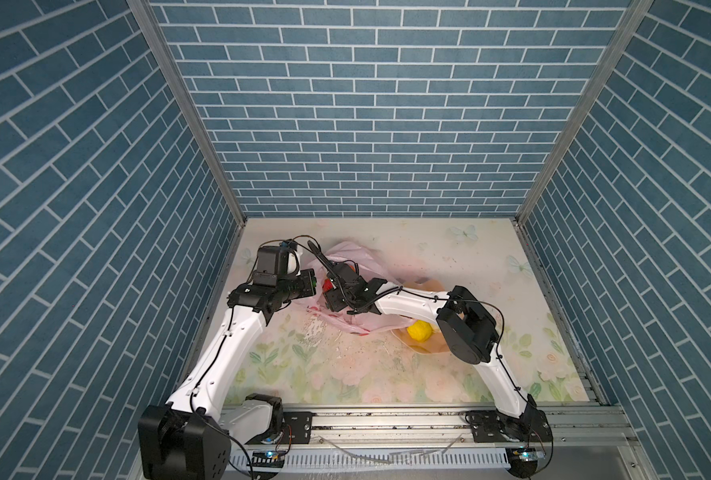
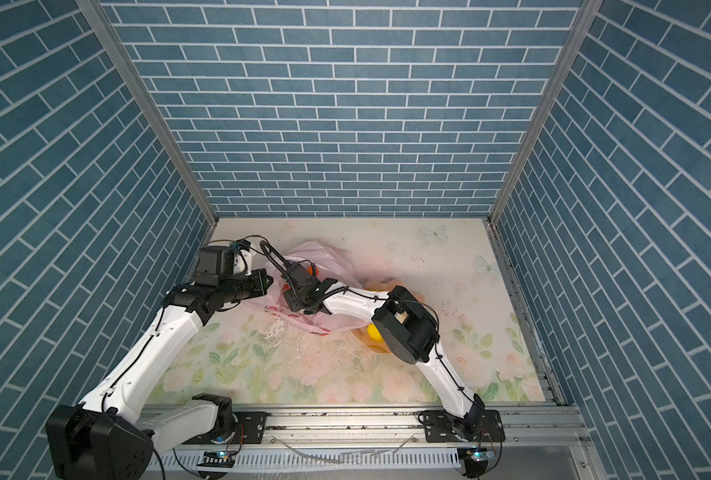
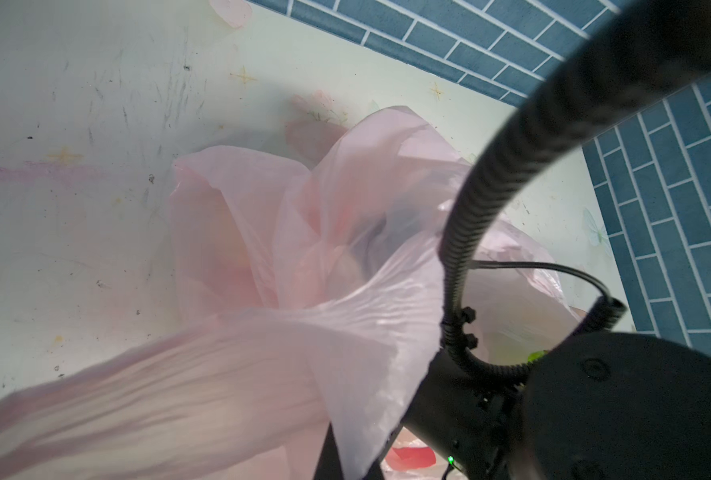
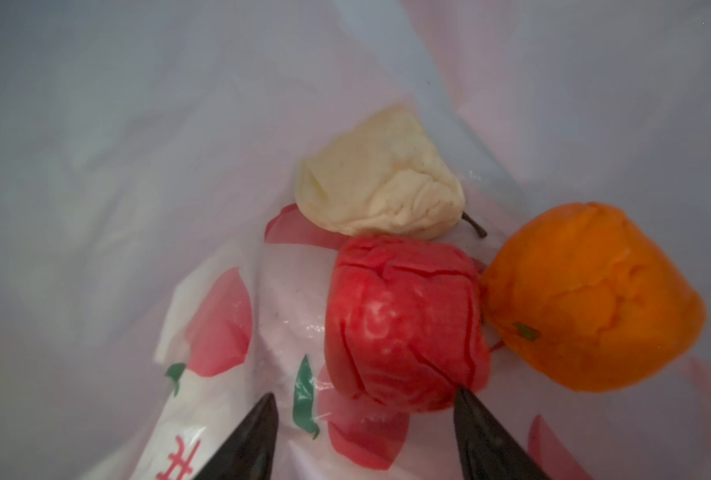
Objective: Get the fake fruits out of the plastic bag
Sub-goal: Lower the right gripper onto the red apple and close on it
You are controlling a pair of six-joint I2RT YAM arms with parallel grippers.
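Note:
The thin pink plastic bag lies at the middle left of the table in both top views. My left gripper is shut on a fold of the bag's rim and holds it up. My right gripper is inside the bag, open, with nothing between its fingers. A crumpled red fruit sits just ahead of the tips, and one fingertip is at its edge. A cream-white fruit lies behind the red one, and an orange fruit lies beside it. A yellow fruit rests in the bowl outside the bag.
A peach-coloured bowl stands to the right of the bag, partly under my right arm's elbow. The bag's film surrounds my right gripper on all sides. My right arm's cable arches over the bag's mouth. Blue brick walls enclose the floral table.

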